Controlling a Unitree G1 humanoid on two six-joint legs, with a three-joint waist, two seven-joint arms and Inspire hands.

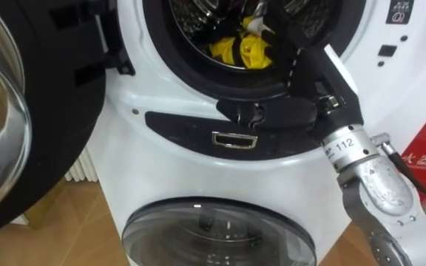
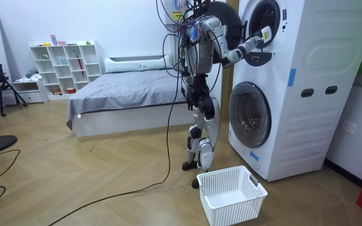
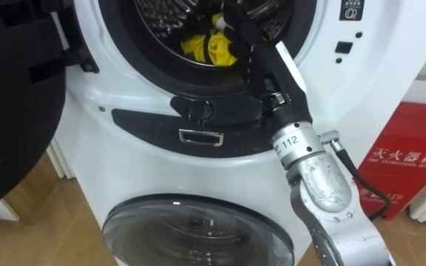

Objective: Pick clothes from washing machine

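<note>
reaching into the upper drum [image 1: 198, 9] at the top of the left eye view, the robot's right hand [image 1: 276, 22] is at the mouth of the dark opening, just right of the yellow clothes [image 1: 244, 50] bunched low in the drum. whether its fingers are spread or closed on the cloth cannot be told, since they merge with the dark interior. the open door [image 1: 6, 118] takes the left edge of the frame, well apart from the arm.

the right eye view shows the same: the yellow bundle at upper centre and the hand against or just beside its right side, and which of the two is unclear.

in the room view the robot stands upright before the stacked washing machine [image 2: 307, 94] at the right, arm raised to the upper opening. a white basket [image 2: 231, 196] rests on the floor near its feet, at lower centre.

the step in hand looks to be securing the cloth. it would go best if the fingers close round a thick fold rather than a loose edge. the arm should then draw straight back over the black door seal [image 1: 154, 44] — limp fabric may snag on that rim or slip free, so a slow, level pull suits. the basket below is the likely place to drop it.
</note>
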